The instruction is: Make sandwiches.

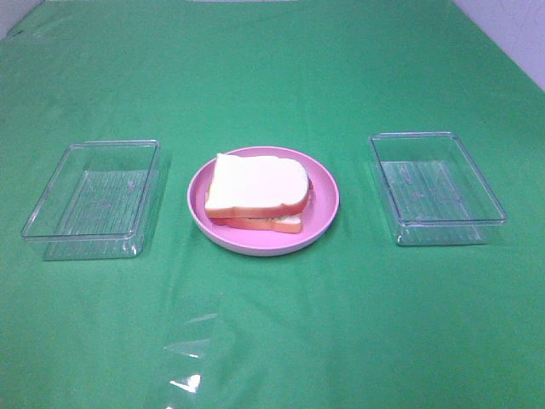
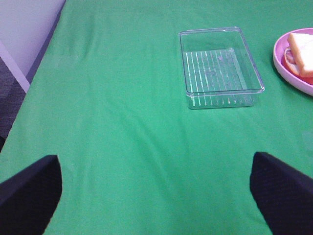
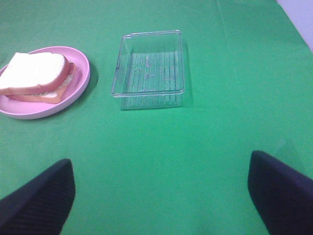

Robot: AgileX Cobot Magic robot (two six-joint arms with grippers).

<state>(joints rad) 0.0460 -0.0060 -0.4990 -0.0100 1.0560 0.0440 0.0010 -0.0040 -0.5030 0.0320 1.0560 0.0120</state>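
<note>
A stacked sandwich (image 1: 257,190) of white bread slices with orange-brown crust and a red-brown layer between lies on a pink round plate (image 1: 324,184) at the table's middle. The right wrist view shows the sandwich (image 3: 35,75) on the plate (image 3: 80,73); the left wrist view catches only its edge (image 2: 302,52). Neither arm appears in the high view. My left gripper (image 2: 156,193) is open over bare cloth, well short of the left tray. My right gripper (image 3: 159,193) is open too, nothing between its fingers, back from the right tray.
An empty clear plastic tray (image 1: 92,198) stands left of the plate and another (image 1: 436,187) to its right, seen also as tray (image 2: 220,66) and tray (image 3: 149,68). Green cloth covers the table. A glossy reflection (image 1: 189,358) shows near the front.
</note>
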